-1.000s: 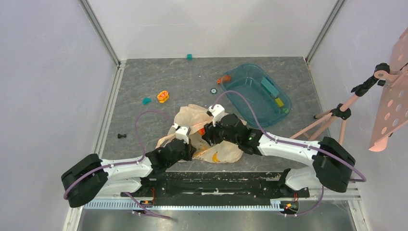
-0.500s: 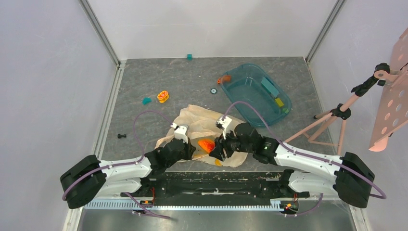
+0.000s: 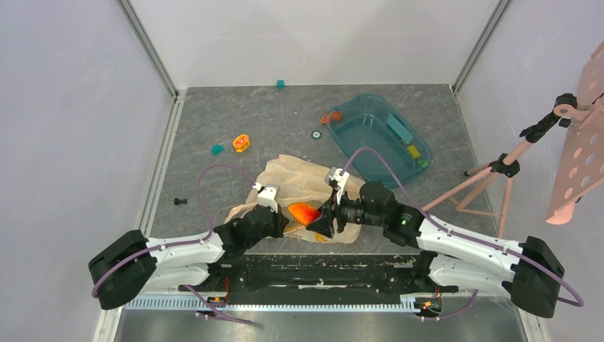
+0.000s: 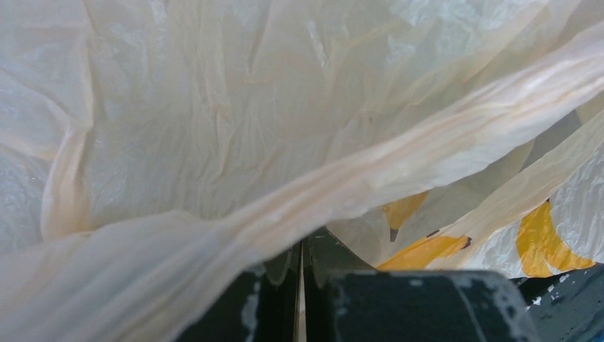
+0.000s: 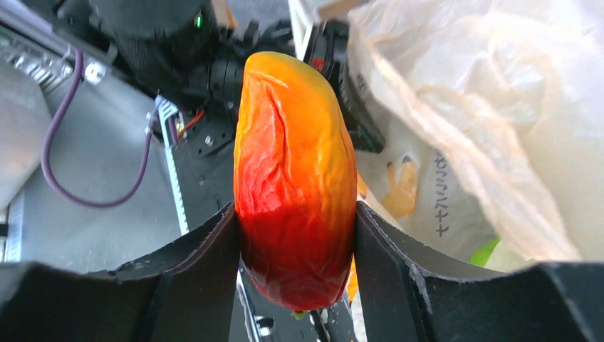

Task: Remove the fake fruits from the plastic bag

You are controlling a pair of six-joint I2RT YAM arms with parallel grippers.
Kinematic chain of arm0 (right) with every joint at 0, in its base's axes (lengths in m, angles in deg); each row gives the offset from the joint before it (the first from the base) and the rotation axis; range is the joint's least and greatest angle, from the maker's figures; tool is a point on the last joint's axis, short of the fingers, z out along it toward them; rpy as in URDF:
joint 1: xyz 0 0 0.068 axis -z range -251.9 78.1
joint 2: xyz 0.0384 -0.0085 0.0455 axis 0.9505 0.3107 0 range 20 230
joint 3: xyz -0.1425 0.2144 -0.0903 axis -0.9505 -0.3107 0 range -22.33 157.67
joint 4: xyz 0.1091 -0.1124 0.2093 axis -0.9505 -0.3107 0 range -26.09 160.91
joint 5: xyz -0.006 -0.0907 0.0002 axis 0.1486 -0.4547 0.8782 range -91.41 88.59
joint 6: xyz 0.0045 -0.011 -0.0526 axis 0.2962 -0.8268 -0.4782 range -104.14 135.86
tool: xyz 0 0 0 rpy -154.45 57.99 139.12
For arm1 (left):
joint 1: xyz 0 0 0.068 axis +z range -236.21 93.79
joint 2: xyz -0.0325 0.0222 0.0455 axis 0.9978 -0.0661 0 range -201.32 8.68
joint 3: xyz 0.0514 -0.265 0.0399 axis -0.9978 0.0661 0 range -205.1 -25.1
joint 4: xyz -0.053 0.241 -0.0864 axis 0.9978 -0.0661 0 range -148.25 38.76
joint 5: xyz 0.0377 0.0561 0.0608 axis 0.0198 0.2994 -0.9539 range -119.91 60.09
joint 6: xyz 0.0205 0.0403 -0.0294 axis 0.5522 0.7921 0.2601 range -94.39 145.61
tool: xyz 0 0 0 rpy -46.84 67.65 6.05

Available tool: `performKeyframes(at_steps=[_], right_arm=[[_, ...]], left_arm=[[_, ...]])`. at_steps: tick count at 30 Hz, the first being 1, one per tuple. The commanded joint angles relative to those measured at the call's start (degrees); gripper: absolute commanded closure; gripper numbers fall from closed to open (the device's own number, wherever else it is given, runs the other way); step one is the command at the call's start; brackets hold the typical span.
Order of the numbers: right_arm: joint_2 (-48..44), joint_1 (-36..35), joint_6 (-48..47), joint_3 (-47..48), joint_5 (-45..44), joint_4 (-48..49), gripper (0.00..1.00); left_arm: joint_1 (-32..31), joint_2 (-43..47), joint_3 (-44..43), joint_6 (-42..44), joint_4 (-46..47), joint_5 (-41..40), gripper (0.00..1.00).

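The red-orange fruit (image 5: 295, 178) is pinched between the right fingers (image 5: 192, 278), just above the bag (image 3: 299, 174), whose fold is clamped by the left fingers (image 4: 263, 299); next it would need to be carried aside and released on the counter (image 3: 214, 121).

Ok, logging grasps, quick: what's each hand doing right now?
Left hand: closed, pinching the plastic bag.
Right hand: closed on the red-orange fruit.

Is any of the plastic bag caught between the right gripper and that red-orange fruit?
No. The red-orange fruit is clamped bare in the right gripper, with no film visible around it; the plastic bag lies beside it.
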Motion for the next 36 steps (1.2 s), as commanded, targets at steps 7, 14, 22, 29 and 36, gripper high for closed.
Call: performKeyframes(at_steps=[7,14,22,29,36], right_arm=[[3.73,5.72,0.88,14.77,-8.98,-1.33,0.56],[8.61,17.13,-1.83,21.19,-16.02,-9.21,0.56],[19.03,30.24,-7.72,26.70,-31.81,-17.28,0.56],[29.21,36.67,-10.84,27.69,-38.85,-18.87,0.56],[37.34,37.73,-11.19,28.63,-37.34,-20.22,0.55]], left_arm=[[-0.13,3.86,1.53,0.03,0.97,-1.23,0.91],[-0.15,1.56,0.77,0.97,0.76,-0.05,0.92],[-0.03,-0.88,-0.47,1.99,1.05,0.78,0.98],[-0.08,0.90,0.28,2.14,0.78,-0.59,0.98],[0.07,1.18,0.31,1.10,0.29,-0.77,0.98]])
